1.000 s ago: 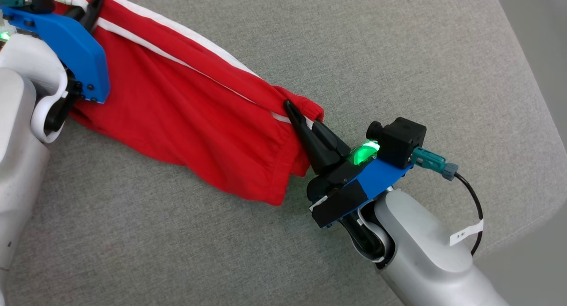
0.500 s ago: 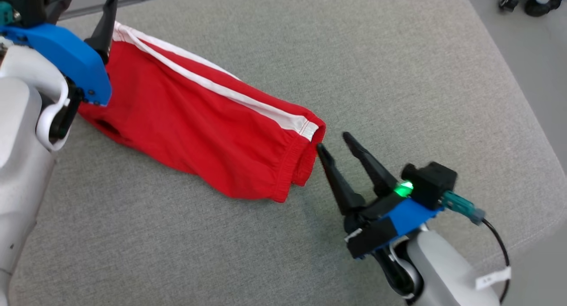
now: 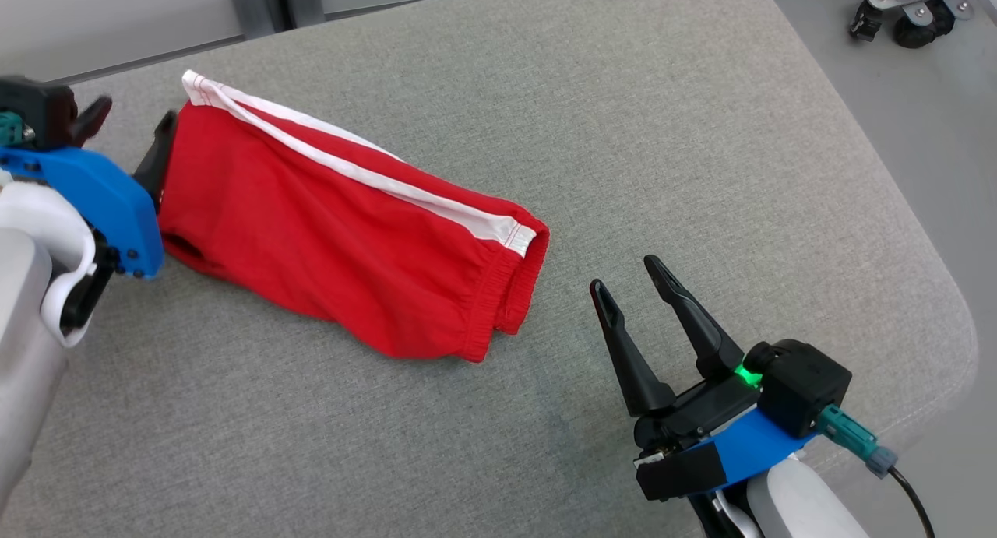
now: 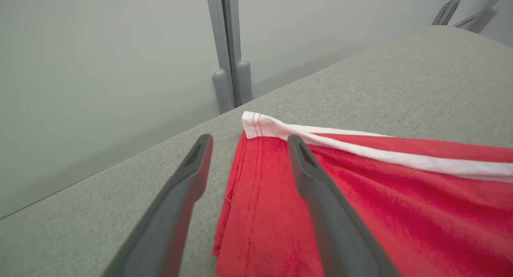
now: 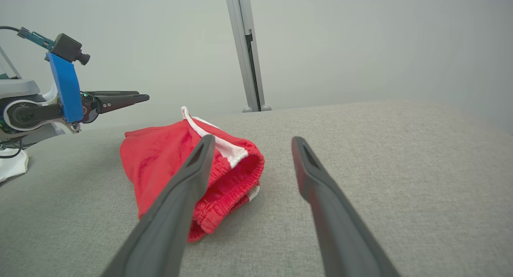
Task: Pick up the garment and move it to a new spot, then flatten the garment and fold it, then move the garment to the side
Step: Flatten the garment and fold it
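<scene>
The garment point(image 3: 327, 234) is a pair of red shorts with white side stripes, folded into a long band lying diagonally on the grey padded table point(image 3: 623, 133). My left gripper point(image 3: 128, 125) stands open at its far left end, close above the hem corner point(image 4: 256, 126). My right gripper point(image 3: 627, 277) is open, apart from the waistband end point(image 5: 236, 172), nothing between its fingers. The left gripper point(image 5: 132, 96) hovers above the garment's far end in the right wrist view.
The table's rounded right edge point(image 3: 958, 320) lies close to my right arm. Floor and a caster wheel point(image 3: 907, 28) lie beyond the far right corner. A grey post point(image 4: 228, 60) stands against the pale wall behind the table. Something white point(image 5: 12, 164) lies at the left.
Both grippers opened and let go of the garment, then drew back from its ends. The garment now lies loose on the table. The head camera has tilted up.
</scene>
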Tool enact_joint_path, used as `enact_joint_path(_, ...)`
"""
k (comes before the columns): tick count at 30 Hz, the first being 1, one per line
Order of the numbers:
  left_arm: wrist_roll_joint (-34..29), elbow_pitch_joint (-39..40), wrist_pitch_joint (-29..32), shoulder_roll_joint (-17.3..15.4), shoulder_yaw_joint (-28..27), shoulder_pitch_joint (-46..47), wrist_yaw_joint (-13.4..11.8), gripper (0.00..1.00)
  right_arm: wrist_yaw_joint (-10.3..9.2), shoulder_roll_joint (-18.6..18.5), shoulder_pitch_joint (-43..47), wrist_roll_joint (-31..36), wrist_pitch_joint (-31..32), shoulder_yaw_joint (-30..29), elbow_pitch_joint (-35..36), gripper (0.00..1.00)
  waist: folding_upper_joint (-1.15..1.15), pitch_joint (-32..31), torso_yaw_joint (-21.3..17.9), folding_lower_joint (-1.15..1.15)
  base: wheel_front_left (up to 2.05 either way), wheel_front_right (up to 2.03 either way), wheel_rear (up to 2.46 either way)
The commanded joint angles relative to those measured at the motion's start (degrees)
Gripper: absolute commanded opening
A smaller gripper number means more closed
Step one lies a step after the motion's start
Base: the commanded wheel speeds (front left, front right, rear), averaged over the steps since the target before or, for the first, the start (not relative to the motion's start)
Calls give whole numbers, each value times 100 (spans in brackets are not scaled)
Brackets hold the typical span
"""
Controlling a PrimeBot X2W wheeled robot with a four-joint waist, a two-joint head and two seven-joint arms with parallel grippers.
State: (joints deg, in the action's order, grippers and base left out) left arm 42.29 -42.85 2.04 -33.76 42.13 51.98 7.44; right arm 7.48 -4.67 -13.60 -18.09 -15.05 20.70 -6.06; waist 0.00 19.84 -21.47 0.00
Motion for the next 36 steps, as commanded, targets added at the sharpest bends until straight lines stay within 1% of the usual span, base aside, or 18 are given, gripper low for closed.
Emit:
enact_joint_path(1,62,-45,103,-21,80,-86,7,100,3,23,65,48,-19,-14,38,100,0,14,0,0,0,0,0)
enact_joint_path(7,474,-183,612,-72,188,-255,7,100,3,98,-62,43,-19,52,-24,100,0,128,-16,0,0,0,0)
enact_joint_path(12,590,-337,764,-70,226,-279,7,100,3,134,-203,33,-19,90,-81,100,0,249,-38,0,0,0,0)
enact_joint_path(17,948,-512,1052,123,178,-372,7,100,3,148,-272,9,-19,112,-123,100,0,307,-30,0,0,0,0)
enact_joint_path(20,1121,-503,1321,210,264,-432,7,100,3,158,-295,7,-19,100,-156,100,0,310,-7,0,0,0,0)
enact_joint_path(21,1147,-477,1346,221,278,-425,7,36,3,158,-298,8,-20,99,-159,100,0,310,4,0,0,0,0)
enact_joint_path(22,1169,-440,1329,235,291,-414,7,0,3,159,-293,9,-19,105,-162,100,0,304,19,0,0,0,0)
enact_joint_path(27,1369,-205,1087,303,233,-430,7,0,3,155,-261,14,-20,104,-190,100,0,212,125,0,0,0,0)
enact_joint_path(31,1487,7,726,394,183,-561,7,0,3,127,-166,-10,-19,48,-240,100,0,39,254,0,0,0,0)
enact_joint_path(34,1477,156,323,414,153,-765,7,0,3,114,-73,-20,-20,-14,-269,100,0,-131,366,0,0,0,0)
enact_joint_path(36,1470,194,217,431,157,-846,7,0,3,110,-31,-20,-19,-46,-279,100,0,-198,413,0,0,0,0)
